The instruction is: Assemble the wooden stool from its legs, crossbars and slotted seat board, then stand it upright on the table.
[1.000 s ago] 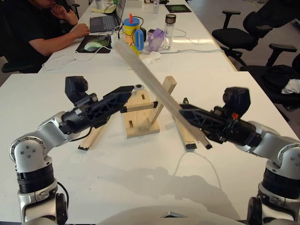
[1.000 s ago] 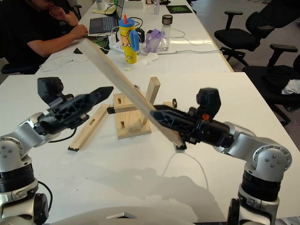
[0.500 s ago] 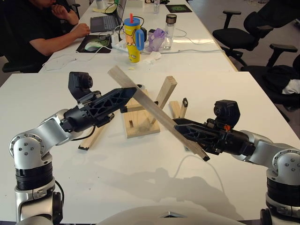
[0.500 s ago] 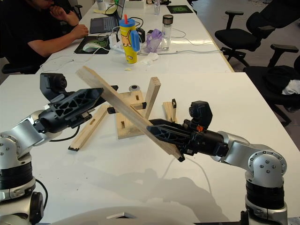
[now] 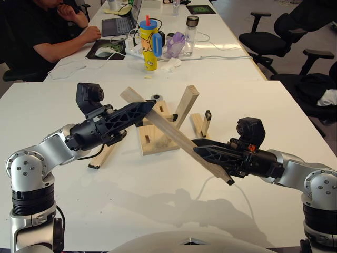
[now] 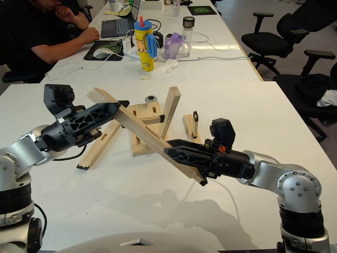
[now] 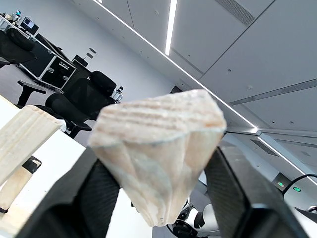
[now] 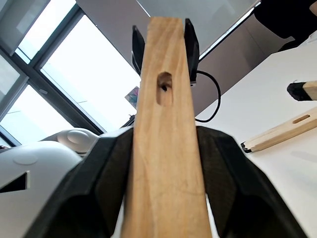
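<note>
Now left fingers (image 7: 84, 198) and right fingers (image 8: 99, 188) pinch opposite ends of a flat, pale wooden leg (image 5: 174, 134).

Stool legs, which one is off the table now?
The long leg held slanting between the left gripper and the right gripper; the flat leg lies on the table, the leaning leg stands in the seat board.

Rounded silver-grey shells with screwed joint caps cover the left arm (image 5: 50, 150) and right arm (image 5: 297, 171). The left fingers (image 5: 132, 111) and right fingers (image 5: 208, 152) are long, tapered and black, with a boxy black camera housing (image 5: 87, 95) behind each pair. An orange mark (image 5: 251, 148) sits behind the right fingers.
</note>
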Controlling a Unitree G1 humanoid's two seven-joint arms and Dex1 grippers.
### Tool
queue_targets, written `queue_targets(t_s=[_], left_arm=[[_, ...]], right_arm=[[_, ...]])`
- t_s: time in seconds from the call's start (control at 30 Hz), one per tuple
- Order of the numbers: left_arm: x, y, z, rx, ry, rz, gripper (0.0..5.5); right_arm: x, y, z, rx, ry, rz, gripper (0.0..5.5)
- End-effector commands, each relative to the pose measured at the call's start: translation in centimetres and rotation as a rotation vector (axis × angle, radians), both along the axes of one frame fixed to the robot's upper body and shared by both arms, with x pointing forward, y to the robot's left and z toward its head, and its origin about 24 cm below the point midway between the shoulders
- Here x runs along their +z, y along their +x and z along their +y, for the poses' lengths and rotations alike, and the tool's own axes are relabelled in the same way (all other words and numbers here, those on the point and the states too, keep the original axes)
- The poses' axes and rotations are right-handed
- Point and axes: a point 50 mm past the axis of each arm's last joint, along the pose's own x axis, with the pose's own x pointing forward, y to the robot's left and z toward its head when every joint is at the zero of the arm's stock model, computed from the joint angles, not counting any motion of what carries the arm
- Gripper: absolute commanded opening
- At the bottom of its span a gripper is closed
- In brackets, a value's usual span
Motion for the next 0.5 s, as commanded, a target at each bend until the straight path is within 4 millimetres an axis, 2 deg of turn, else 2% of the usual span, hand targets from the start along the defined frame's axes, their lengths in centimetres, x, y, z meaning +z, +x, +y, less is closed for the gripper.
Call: queue_targets(t_s=[0.03, 0.2, 0.27, 0.4, 0.43, 0.5], left_arm=[[-0.5, -0.2, 0.0, -0.019, 0.041, 0.017, 2.04], [-1.1, -0.3, 0.1, -0.021, 0.079, 0.028, 2.04], [-1.6, -0.4, 0.2, -0.015, 0.11, 0.039, 2.04], [-2.9, -0.5, 1.0, 0.019, 0.174, 0.07, 2.03], [-3.1, -0.4, 1.4, 0.042, 0.192, 0.073, 2.02], [-2.9, -0.1, 2.2, 0.079, 0.199, 0.067, 2.01]], right_arm=[[0.3, 0.2, 0.0, -0.014, -0.009, -0.031, 2.03], [0.5, 0.3, -0.1, -0.029, -0.02, -0.067, 2.03], [0.5, 0.9, -0.2, -0.084, -0.026, -0.097, 2.03], [-0.3, 1.5, -0.5, -0.117, -0.024, -0.044, 2.03], [-0.5, 1.4, -0.5, -0.12, -0.038, -0.041, 2.32], [-0.8, 1.1, -0.2, -0.127, -0.081, -0.071, 2.51]])
